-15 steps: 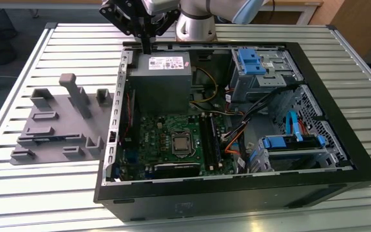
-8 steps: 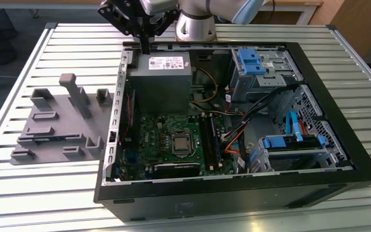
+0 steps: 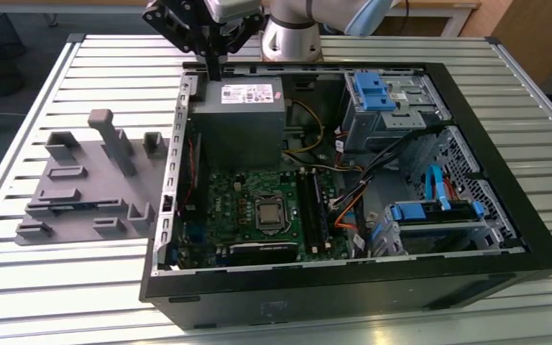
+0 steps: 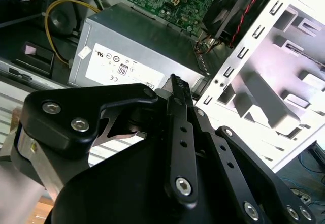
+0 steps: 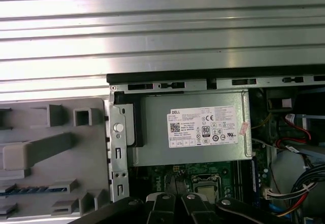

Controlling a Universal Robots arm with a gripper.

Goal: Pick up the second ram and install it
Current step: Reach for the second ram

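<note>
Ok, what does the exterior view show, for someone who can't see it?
The robot's gripper hangs above the grey power supply at the far edge of an open computer case on a slatted metal table. A green motherboard shows inside, and a grey plastic holder sits at the exterior view's left.
</note>
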